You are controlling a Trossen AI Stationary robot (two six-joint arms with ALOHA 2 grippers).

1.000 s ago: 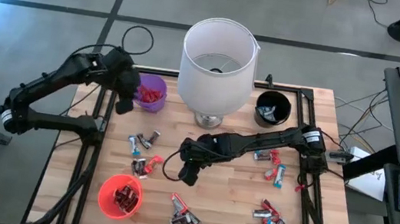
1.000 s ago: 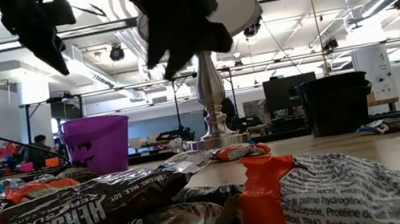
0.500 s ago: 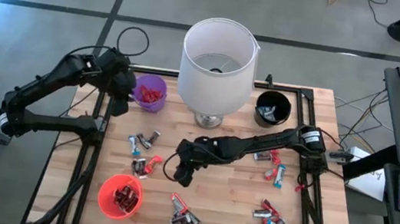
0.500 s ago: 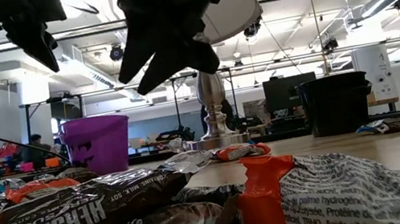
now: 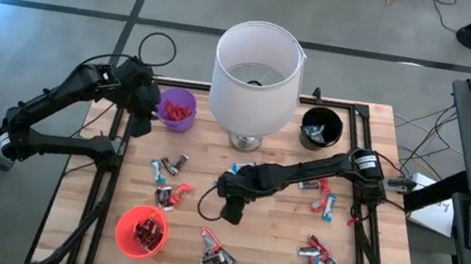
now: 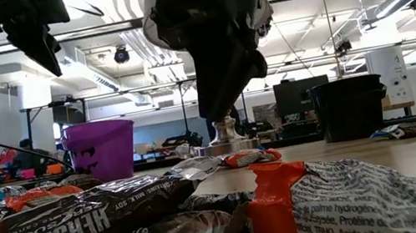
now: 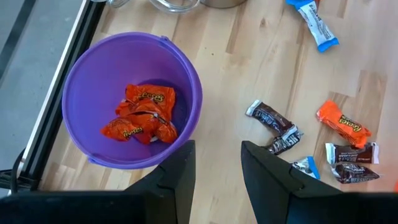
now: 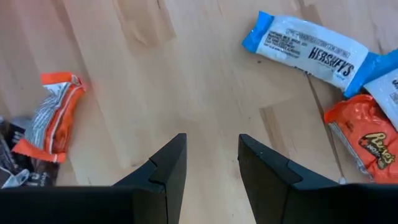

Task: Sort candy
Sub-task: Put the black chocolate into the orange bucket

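Note:
Small wrapped candy bars lie in loose groups on the wooden table: a group (image 5: 169, 167) at centre left, one (image 5: 217, 255) near the front edge, one (image 5: 319, 260) at the front right. My left gripper (image 7: 217, 168) hangs open over the near rim of the purple cup (image 7: 130, 99), which holds orange candy (image 7: 140, 115). My right gripper (image 8: 211, 162) is open above bare wood at the table's middle (image 5: 233, 206), between an orange candy (image 8: 53, 121) and a blue-and-white bar (image 8: 311, 53). Neither gripper has anything between its fingers.
A white lamp (image 5: 257, 71) stands at the far middle, with a black cup (image 5: 320, 128) to its right. A red cup (image 5: 142, 231) with dark bars stands at the near left. More candy (image 5: 323, 196) lies at the right. Bare wood lies under the right gripper.
My right gripper has sunk toward the table and shifted a little toward the right edge, its fingers tipping to point more steeply down. It stays open with nothing in it. No candy has moved.

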